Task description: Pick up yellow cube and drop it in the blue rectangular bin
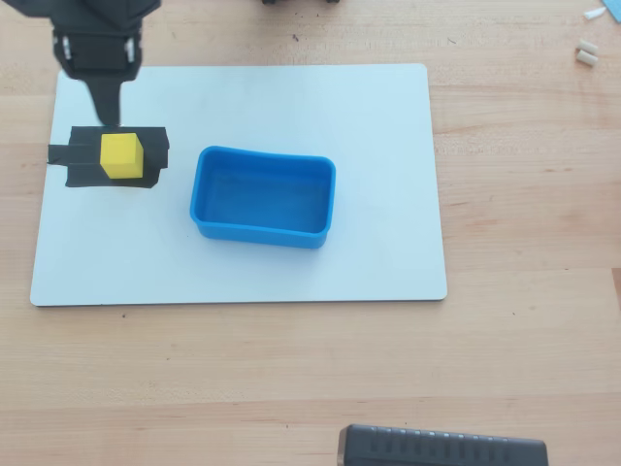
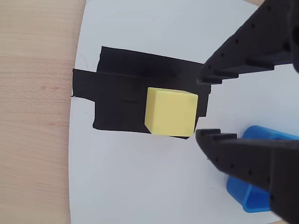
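- The cube (image 1: 121, 155) sat on a black tape patch (image 1: 82, 157) near the 9 o'clock edge of a white board (image 1: 388, 194) in the overhead view, untouched and flat on one face.
- In the wrist view, the cube (image 2: 171, 112) covered the patch's (image 2: 121, 100) 3 o'clock end.
- The gripper (image 2: 202, 106) stood spread in the wrist view, its two black fingers (image 2: 219, 140) apart and empty, their tips just at 3 o'clock of the cube.
- Overhead, the gripper (image 1: 105, 109) hung at 12 o'clock of the cube, its tip over the patch's top edge.
- The bin (image 1: 209, 218) lay empty on the board at 3 o'clock of the cube, near it but apart.
- In the wrist view, a corner of the bin (image 2: 257, 196) showed at 5 o'clock behind the lower finger.
- The board rested on a wooden table (image 1: 524, 340).
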`<act>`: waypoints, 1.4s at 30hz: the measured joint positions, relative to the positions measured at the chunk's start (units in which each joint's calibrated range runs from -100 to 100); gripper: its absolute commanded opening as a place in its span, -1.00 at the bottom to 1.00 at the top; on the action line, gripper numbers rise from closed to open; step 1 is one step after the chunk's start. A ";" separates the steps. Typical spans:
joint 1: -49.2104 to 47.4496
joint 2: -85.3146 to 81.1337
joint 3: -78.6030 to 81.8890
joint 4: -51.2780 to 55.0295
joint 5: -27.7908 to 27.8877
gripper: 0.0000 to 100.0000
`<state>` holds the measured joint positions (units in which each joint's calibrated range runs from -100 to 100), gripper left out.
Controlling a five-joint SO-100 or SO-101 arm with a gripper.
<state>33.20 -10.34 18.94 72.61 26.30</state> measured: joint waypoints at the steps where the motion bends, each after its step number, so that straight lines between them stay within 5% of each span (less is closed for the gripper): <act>1: 0.71 0.98 0.00 -0.35 -0.20 -0.41; 30: -0.08 15.09 -2.51 -5.48 -1.95 -0.33; 42: -0.87 18.38 -2.51 -7.33 -2.05 -0.67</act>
<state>32.33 8.03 16.43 65.28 24.25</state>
